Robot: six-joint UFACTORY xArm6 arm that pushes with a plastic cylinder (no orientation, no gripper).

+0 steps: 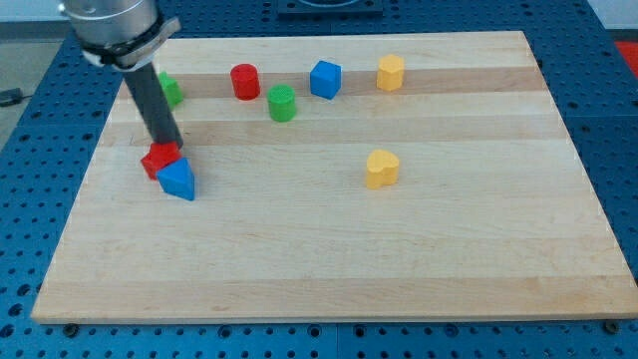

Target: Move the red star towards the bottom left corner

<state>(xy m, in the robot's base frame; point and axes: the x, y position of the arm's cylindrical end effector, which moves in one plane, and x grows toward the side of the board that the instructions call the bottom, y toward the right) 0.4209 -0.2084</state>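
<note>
Camera view showed the small blue triangular block (177,179) nearest, touching the small red star block (159,158) on its lower right. My tip (170,146) held nothing, pressing the star's upper right edge, so the bottom left corner lay beyond the star.

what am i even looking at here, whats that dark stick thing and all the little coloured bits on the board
This is one camera view of a robot arm over a wooden board. The arm has no gripper, so nothing is held: it ends in a dark rod, and my tip pushes blocks by sliding along the board.

My tip rests against the top side of the red star, which touches a blue triangular block at its lower right. Along the view's top lie a green block partly behind the rod, a red cylinder, a green cylinder, a blue block and a yellow block. A yellow heart sits alone, right of centre.
</note>
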